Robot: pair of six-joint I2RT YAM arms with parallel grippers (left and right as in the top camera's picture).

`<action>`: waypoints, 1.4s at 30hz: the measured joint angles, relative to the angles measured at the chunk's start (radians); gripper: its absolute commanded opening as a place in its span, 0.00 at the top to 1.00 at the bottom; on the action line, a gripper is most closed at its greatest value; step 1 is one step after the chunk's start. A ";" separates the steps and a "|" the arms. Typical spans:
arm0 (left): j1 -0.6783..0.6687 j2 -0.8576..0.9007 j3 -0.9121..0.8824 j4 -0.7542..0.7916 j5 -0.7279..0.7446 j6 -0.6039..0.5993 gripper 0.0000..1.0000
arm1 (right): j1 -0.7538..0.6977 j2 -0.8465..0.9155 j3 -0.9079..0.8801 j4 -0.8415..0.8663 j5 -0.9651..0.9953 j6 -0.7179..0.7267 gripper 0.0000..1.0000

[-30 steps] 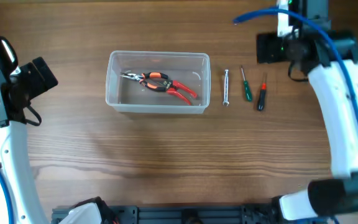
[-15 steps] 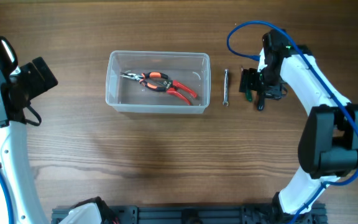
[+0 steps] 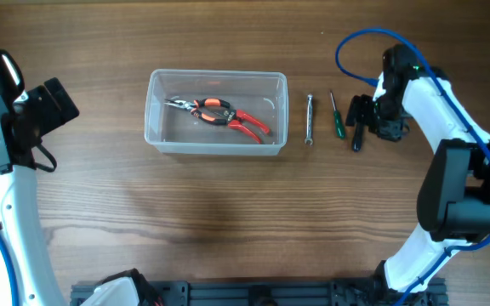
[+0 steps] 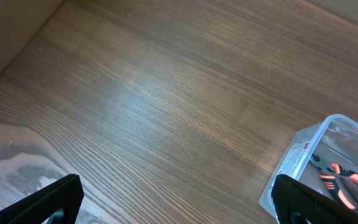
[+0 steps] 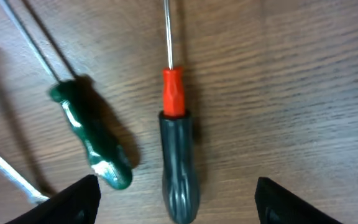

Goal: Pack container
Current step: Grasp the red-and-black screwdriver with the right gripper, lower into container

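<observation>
The container (image 3: 154,127) is a clear plastic bin left of centre, with orange-handled pliers (image 3: 225,116) inside. To its right lie a silver wrench (image 3: 310,119), a green screwdriver (image 3: 337,121) and a black-and-red screwdriver (image 3: 358,136). My right gripper (image 3: 367,119) is open, low over the black-and-red screwdriver (image 5: 178,158), with a finger on either side of its handle and not touching it (image 5: 179,208). The green screwdriver (image 5: 91,140) lies just left. My left gripper (image 4: 179,205) is open and empty at the far left, away from the container (image 4: 300,158).
The silver wrench's shaft (image 5: 8,171) shows at the left edge of the right wrist view. The right arm's blue cable (image 3: 356,47) loops above the tools. The left arm (image 3: 24,119) hangs over the table's left edge.
My right arm came down from the back right to the screwdrivers, then shifted slightly right over the black-and-red one. The left arm and the container have not moved.
</observation>
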 measured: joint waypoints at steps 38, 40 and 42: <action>0.000 0.000 0.000 0.000 0.000 0.000 0.00 | 0.340 -0.426 0.486 -0.010 -0.274 -0.325 0.96; 0.000 0.000 0.000 0.000 0.000 0.000 0.00 | 0.484 -0.411 0.475 -0.018 -0.304 -0.462 0.96; 0.000 0.000 0.000 0.000 0.000 0.000 0.00 | 0.597 -0.343 0.450 -0.020 -0.307 -0.622 0.96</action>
